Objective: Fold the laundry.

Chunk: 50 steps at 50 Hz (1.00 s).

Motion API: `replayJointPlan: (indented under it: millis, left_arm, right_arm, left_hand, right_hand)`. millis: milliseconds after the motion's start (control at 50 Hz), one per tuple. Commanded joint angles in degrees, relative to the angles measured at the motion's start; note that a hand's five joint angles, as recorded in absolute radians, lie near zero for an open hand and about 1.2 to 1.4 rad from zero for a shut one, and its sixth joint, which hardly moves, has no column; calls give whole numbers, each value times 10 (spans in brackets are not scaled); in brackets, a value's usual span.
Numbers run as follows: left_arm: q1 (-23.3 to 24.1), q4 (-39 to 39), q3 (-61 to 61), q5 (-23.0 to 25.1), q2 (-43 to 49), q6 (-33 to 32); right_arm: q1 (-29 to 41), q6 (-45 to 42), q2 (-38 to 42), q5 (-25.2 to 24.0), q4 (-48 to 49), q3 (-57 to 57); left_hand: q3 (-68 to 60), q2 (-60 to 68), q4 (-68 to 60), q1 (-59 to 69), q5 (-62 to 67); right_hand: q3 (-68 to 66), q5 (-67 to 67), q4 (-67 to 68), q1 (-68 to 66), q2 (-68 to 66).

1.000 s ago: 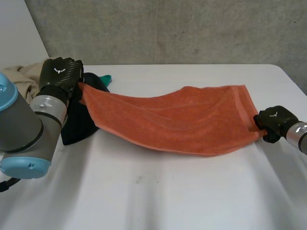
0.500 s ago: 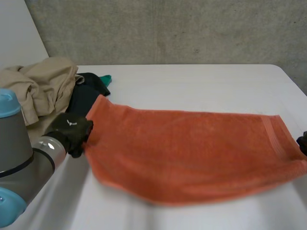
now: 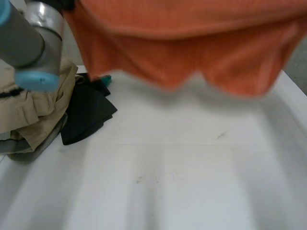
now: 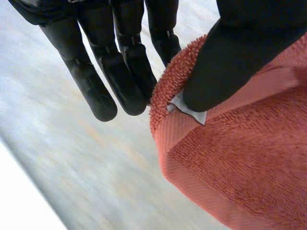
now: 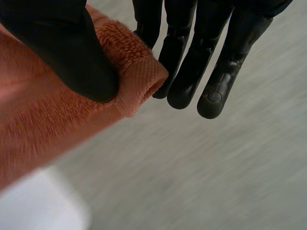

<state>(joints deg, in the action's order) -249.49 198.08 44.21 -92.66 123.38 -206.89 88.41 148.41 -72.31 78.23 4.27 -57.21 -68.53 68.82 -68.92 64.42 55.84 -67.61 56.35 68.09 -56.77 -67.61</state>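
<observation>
The orange towel [image 3: 192, 43] hangs in the air across the head view, high above the white table [image 3: 182, 172], its lower edge sagging in waves. My left arm [image 3: 33, 43] reaches up at its left end. In the left wrist view my left hand [image 4: 230, 52] pinches a towel corner [image 4: 240, 163] with a small white tag between the thumb and straight fingers [image 4: 120, 76]. In the right wrist view my right hand [image 5: 62, 52] pinches the other hemmed corner of the towel [image 5: 53, 124] between thumb and fingers [image 5: 192, 72].
A beige garment [image 3: 29, 110] is heaped at the table's left edge. A black cloth [image 3: 86, 112] lies beside it, with a bit of teal cloth [image 3: 104, 79] at its far end. The table's right edge [image 3: 295, 91] runs under the towel's right end.
Both hands have lifted the towel off the table and raised it high, spread between them; a second ago it lay stretched on the tabletop.
</observation>
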Motion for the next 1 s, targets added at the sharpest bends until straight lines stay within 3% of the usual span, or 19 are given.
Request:
replayJointPlan:
  millis: [20,180,360,440,560,640,660,700,860,1000]
  left_arm:
    - [-21,-6,-1,-9,-12,81]
    - [-24,-61,180,22,-60,112]
    - [-16,-71,389,46,-51,104]
    - [-17,-74,427,45,-44,96]
    - [-17,-83,444,44,-50,77]
    - [-19,-83,445,45,-54,72]
    - [-19,-83,448,44,-60,71]
    - [-19,-83,454,43,-76,71]
    - [13,-75,564,47,-203,70]
    - [30,-75,657,46,-241,69]
  right_arm:
    - [-3,24,-48,-7,37,-38]
    - [-6,15,-39,-39,-73,-127]
    - [-4,-106,-3,-41,-132,-298]
    - [-7,-152,5,-36,-142,-336]
    - [-16,-154,6,-36,-144,-348]
    - [-21,-150,6,-39,-142,-352]
    - [-21,-143,5,-41,-140,-352]
    - [-21,-133,6,-42,-140,-353]
    - [-24,-72,9,-48,-131,-354]
    - [-21,-71,10,-48,-110,-360]
  left_hand:
    - [-115,112,-111,156,142]
    - [-115,112,-111,156,142]
    - [-115,112,-111,156,142]
    - [-115,112,-111,156,142]
    - [-115,112,-111,156,142]
    - [249,-252,253,-208,-222]
    - [408,-411,412,-367,-381]
    - [507,-510,511,-466,-480]
    - [482,-485,486,-441,-455]
    - [289,-292,293,-248,-262]
  right_hand:
    - [-124,136,119,-232,-124]
    - [-124,136,119,-232,-124]
    - [-124,136,119,-232,-124]
    - [-124,136,119,-232,-124]
    - [-124,136,119,-232,-124]
    - [-124,136,119,-232,-124]
    - [-124,136,119,-232,-124]
    - [-124,136,119,-232,-124]
    - [-124,136,119,-232,-124]
    - [-124,136,119,-232,-124]
